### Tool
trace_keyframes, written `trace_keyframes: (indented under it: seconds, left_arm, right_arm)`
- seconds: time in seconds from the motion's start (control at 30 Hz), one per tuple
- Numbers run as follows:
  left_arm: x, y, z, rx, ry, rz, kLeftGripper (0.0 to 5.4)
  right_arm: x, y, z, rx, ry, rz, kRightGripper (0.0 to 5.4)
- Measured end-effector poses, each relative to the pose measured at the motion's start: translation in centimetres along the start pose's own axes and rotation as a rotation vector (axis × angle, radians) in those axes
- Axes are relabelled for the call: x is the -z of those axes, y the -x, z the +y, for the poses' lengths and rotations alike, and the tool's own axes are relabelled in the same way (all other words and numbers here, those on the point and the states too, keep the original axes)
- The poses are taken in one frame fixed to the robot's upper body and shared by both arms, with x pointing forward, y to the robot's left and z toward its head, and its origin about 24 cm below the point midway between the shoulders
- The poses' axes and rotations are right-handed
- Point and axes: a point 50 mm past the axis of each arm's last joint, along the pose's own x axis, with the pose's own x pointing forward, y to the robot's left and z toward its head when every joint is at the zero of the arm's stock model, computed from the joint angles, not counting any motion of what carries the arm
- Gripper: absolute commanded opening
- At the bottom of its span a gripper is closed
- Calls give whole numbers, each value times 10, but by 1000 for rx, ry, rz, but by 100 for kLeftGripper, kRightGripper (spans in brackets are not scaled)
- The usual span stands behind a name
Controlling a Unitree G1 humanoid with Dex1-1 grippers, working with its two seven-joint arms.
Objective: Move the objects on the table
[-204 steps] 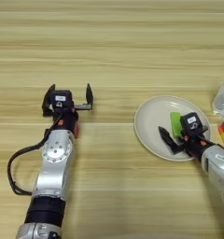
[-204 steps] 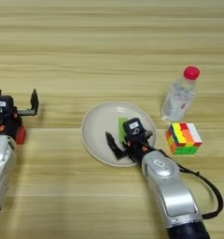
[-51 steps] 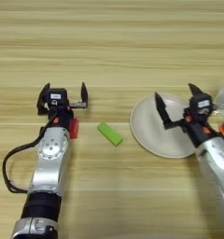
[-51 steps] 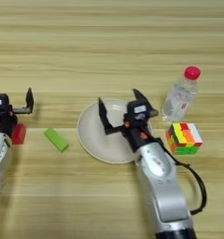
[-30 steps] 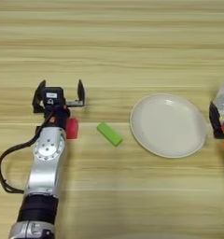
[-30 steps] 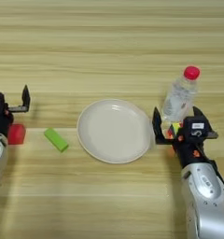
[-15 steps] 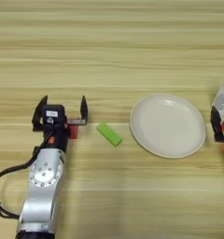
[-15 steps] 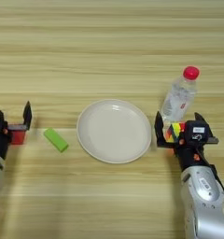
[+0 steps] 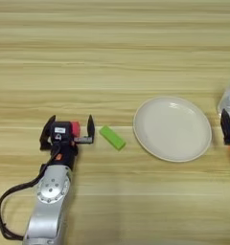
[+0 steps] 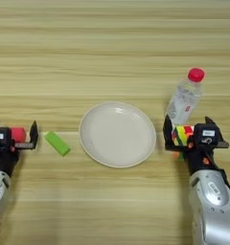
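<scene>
While a single round white plate (image 10: 118,134) is sitting bare in the middle of the table (image 9: 112,43), one clear bottle with a red cap (image 10: 186,96) is standing upright just behind and to the right of it. The grippers are partly blocking the view of the cube and the red block. Three small objects are showing: one green block (image 9: 111,138), one red block (image 9: 75,128) and one multicoloured cube (image 10: 183,136). The green block is lying flat and slanted on the wood, just left of the plate's rim and apart from it, right beside the left gripper's (image 9: 67,135) nearer finger but not touching it. That left gripper is reaching over the table with its two fingers spread wide, and the red block is sitting between them, seemingly not pinched. The right gripper (image 10: 190,132) is hovering just right of the plate, in front of the bottle, fingers likewise wide apart, with the cube lying between them beside the left finger; whether it is touching cannot be told.
</scene>
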Motion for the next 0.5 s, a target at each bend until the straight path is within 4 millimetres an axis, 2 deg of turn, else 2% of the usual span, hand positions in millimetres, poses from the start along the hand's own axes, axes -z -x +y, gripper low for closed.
trace_keyframes:
  seconds: [0.2, 0.5]
  left_arm:
    - [18, 0, -2, -11, -3, 65, 540]
    - [23, -3, -10, 3, -7, 33, 540]
  right_arm:
    - [0, -1, 0, -1, 0, -2, 539]
    - [-1, -2, -2, 0, 7, -2, 539]
